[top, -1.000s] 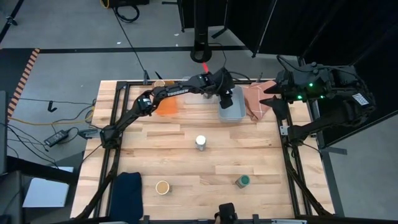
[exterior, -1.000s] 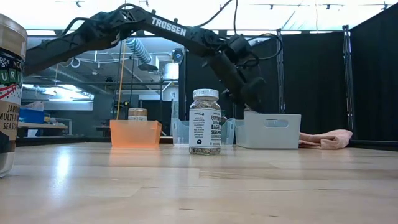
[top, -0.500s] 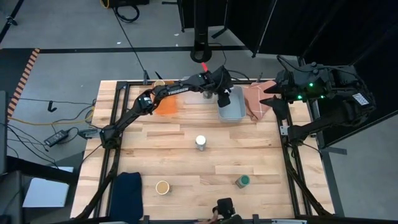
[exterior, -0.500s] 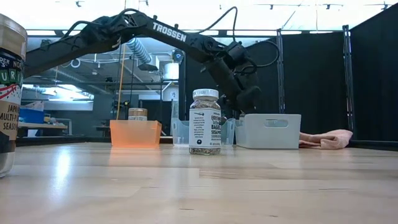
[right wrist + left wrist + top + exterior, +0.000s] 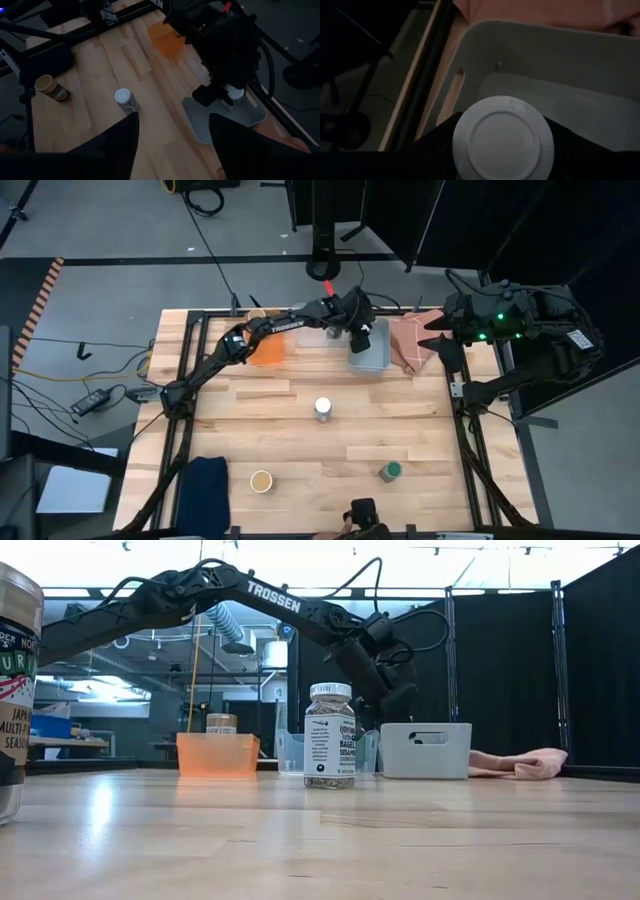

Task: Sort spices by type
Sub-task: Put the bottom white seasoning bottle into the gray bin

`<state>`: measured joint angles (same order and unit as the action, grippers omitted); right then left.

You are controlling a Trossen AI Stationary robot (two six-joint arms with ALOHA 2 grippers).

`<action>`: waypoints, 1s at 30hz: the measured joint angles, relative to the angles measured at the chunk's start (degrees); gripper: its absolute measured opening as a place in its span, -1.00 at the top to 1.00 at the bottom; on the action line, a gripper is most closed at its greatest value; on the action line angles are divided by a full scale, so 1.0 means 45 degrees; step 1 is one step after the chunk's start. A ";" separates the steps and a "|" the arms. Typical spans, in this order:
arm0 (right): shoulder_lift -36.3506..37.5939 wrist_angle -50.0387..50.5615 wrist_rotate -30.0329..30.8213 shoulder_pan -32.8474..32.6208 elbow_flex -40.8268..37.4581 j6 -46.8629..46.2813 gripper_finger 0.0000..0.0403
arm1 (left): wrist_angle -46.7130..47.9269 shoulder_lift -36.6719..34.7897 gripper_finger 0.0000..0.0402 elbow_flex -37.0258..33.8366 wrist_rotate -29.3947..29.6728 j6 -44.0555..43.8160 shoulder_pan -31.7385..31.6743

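My left gripper (image 5: pixel 360 337) reaches over the pale-blue bin (image 5: pixel 371 361) at the table's far side and is shut on a white-lidded spice jar (image 5: pixel 502 137), also seen in the right wrist view (image 5: pixel 233 94). A second white-lidded jar (image 5: pixel 323 408) stands upright mid-table (image 5: pixel 329 735). A tan-lidded jar (image 5: pixel 261 480) and a green-lidded jar (image 5: pixel 390 471) stand near the front edge. Another tan-lidded jar (image 5: pixel 257 313) stands inside the orange bin (image 5: pixel 268 349). My right gripper (image 5: pixel 172 150) is open and empty, held back at the table's far right. My left gripper pinches the white-lidded jar by its sides just below the lid (image 5: pixel 462 150), one finger on each side. The fingers (image 5: pixel 435 147) come from above, pointing down. The jar is upright inside the pale-blue bin; I cannot tell whether its base touches the bin's floor.
A pink cloth (image 5: pixel 412 340) lies right of the pale-blue bin. A clear bin (image 5: pixel 290 752) stands between the orange and pale-blue bins. A dark cloth (image 5: pixel 205 485) lies at the near left corner. Black frame rails run along the table's sides.
My left gripper has gone down into the pale-blue bin with the white-lidded jar, moving slightly toward the table's left. The bin has slid a little toward the table's left with it.
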<state>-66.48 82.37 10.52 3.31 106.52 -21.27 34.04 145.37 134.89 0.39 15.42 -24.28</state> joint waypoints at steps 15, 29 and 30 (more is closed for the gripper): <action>0.0000 0.0000 0.0083 0.0000 0.0000 0.0095 -0.23 | -0.0311 0.0051 -0.04 0.0000 -0.0050 0.0476 -0.0002; 0.0000 0.0000 0.0083 0.0000 0.0000 0.0095 -0.23 | -0.0228 0.0066 -0.21 -0.0024 -0.0284 0.0476 -0.0002; 0.0000 0.0000 0.0083 0.0000 0.0000 0.0095 -0.23 | -0.0209 0.0071 -0.26 -0.0029 -0.0284 0.0476 -0.0002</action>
<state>-66.48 82.37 10.90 3.31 106.52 -20.84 33.10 145.69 134.76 -0.89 17.56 -24.29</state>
